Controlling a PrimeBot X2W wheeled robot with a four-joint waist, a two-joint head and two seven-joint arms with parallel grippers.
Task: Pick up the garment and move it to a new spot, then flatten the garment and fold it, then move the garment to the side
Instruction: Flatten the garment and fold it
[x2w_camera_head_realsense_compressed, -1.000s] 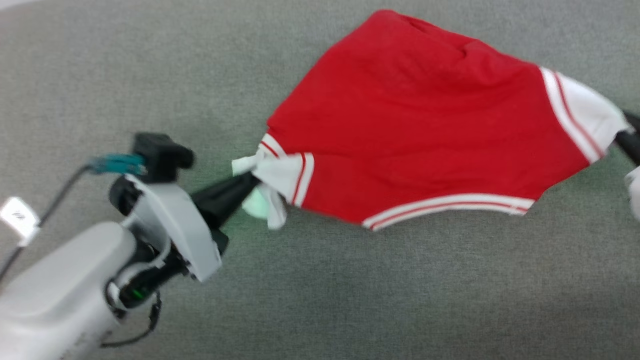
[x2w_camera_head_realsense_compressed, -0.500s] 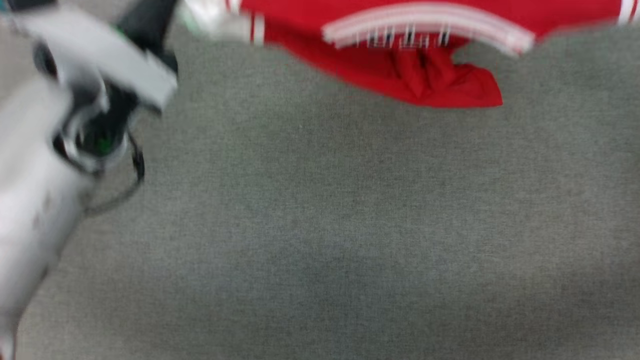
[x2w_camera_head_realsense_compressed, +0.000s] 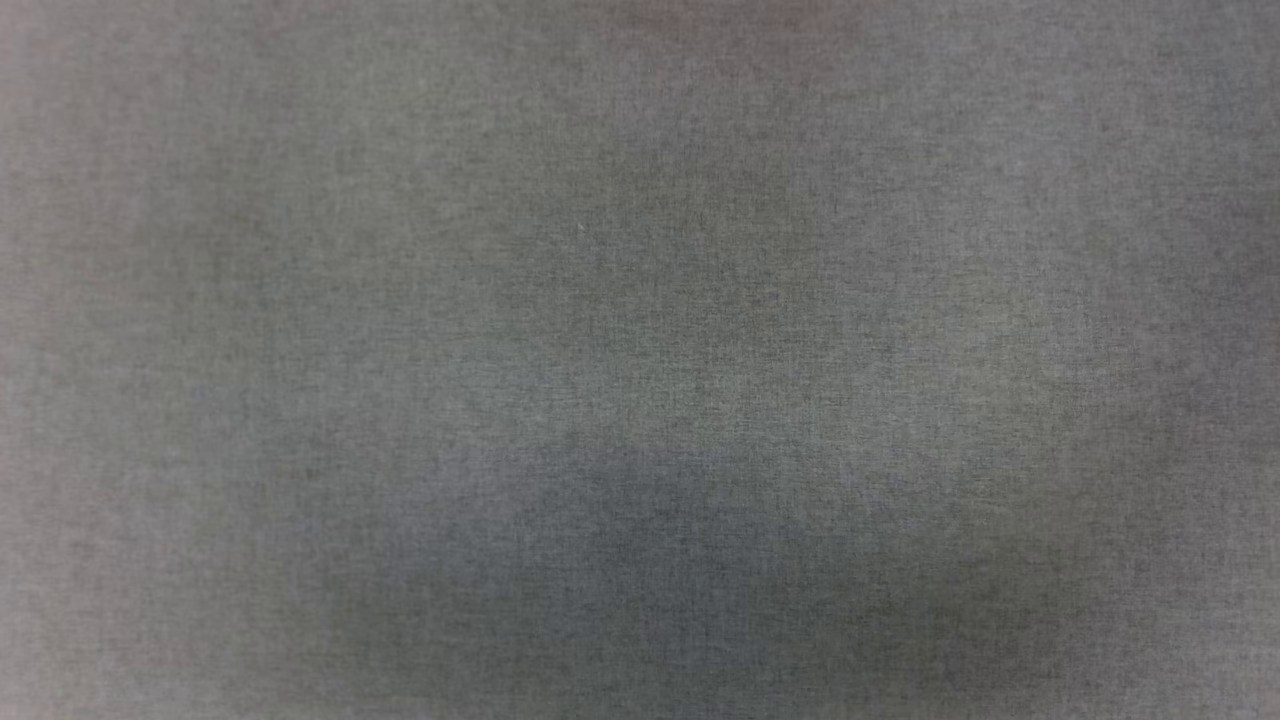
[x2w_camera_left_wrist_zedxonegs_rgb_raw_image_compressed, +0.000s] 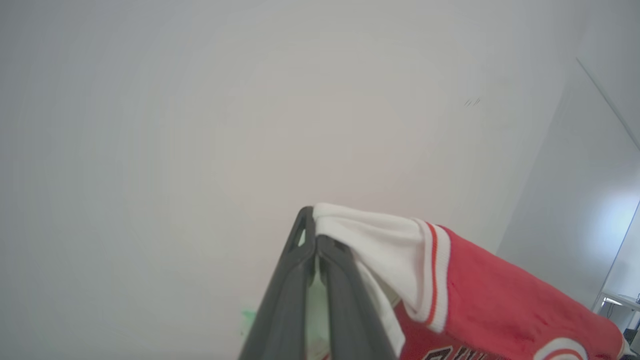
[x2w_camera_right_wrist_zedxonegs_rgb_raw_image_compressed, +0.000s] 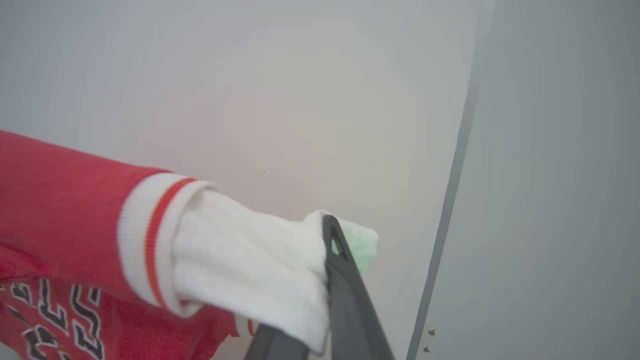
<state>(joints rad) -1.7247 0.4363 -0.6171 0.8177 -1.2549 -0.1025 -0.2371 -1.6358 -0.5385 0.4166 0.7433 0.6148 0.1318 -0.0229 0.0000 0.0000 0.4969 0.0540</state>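
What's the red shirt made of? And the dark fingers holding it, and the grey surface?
The garment: probably soft knit cloth, matte; it drapes and wrinkles, with ribbed striped trim. The fingers: likely hard plastic, dark grey, smooth, slightly dull sheen. The grey surface: looks like woven fabric, matte, showing a fine speckled weave.

Grey surface (x2w_camera_head_realsense_compressed: 640, 250) dimly and unevenly lit. A broad soft shadow is cast across its near middle, and a faint pinkish tint is noted at its far edge. Weave is rendered soft. Wrist views are lit evenly and diffusely, with slight blur recorded.
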